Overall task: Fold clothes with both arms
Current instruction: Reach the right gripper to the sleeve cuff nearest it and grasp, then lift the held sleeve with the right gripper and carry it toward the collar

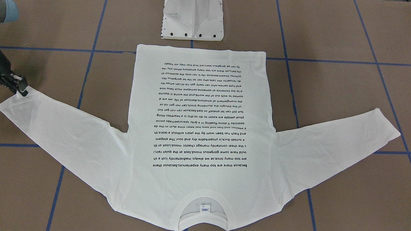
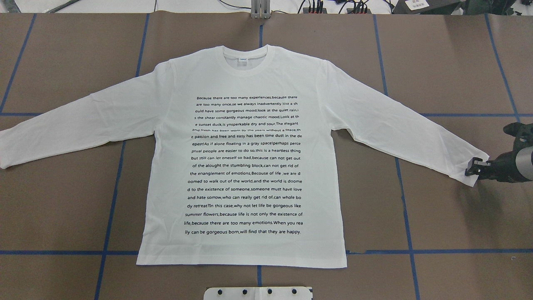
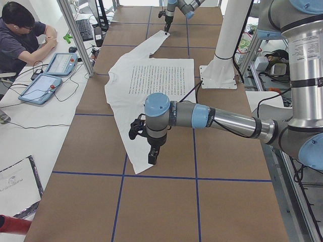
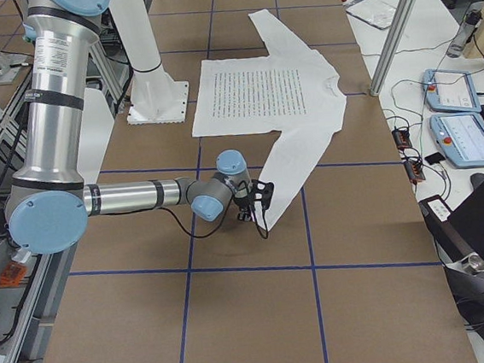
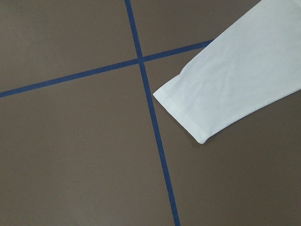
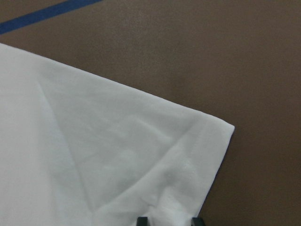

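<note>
The white long-sleeved T-shirt [image 2: 250, 83] lies flat and print side up on the brown table, with both sleeves spread out. My right gripper [image 2: 474, 170] is at the right sleeve's cuff [image 6: 141, 155] and is closing on it. The cloth puckers between its fingertips [image 6: 141, 220]. It also shows in the front view [image 1: 21, 89]. My left gripper [image 3: 151, 160] hangs above the left sleeve's cuff [image 5: 221, 94], apart from it. It shows only in the left side view, so I cannot tell whether it is open or shut.
The white pedestal base [image 1: 193, 16] stands just behind the shirt's hem. Blue tape lines [image 2: 120, 166] cross the table. An operator [image 3: 20, 35] sits with tablets [image 3: 50, 75] beside the table's far side, behind a metal post [image 3: 75, 30].
</note>
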You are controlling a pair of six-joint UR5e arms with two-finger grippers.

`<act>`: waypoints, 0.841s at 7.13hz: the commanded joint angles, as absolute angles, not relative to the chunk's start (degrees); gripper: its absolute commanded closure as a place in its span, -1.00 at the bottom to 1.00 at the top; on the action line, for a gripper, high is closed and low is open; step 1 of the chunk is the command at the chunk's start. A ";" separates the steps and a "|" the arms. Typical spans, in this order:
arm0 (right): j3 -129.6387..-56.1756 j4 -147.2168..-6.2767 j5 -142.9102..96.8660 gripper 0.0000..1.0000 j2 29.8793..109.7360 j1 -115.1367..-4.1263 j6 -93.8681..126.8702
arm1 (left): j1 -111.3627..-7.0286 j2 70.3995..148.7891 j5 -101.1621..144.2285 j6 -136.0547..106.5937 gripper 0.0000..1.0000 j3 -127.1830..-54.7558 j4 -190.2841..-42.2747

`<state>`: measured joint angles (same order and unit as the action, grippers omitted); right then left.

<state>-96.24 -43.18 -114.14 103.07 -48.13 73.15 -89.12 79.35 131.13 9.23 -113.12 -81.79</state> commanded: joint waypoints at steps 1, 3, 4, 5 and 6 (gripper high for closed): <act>-96.76 -43.24 -114.08 1.00 103.01 -48.16 74.36 | -89.12 79.36 131.13 9.23 -1.00 -113.12 -81.83; -101.40 -44.29 -114.08 1.00 102.83 -48.77 74.36 | -89.12 79.28 131.22 9.23 -1.00 -113.12 -81.74; -101.69 -44.47 -114.17 1.00 100.92 -49.13 74.18 | -89.12 79.28 131.22 9.23 -1.00 -113.03 -81.83; -101.69 -46.30 -114.08 1.00 96.64 -50.52 74.18 | -89.12 79.28 131.22 9.23 -1.00 -113.03 -81.83; -101.60 -48.93 -113.12 1.00 91.02 -51.06 73.22 | -89.12 79.28 131.22 9.23 -1.00 -113.03 -81.74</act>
<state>-101.52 -46.24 -113.90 96.99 -50.14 73.99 -89.12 79.28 131.22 9.23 -113.04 -81.80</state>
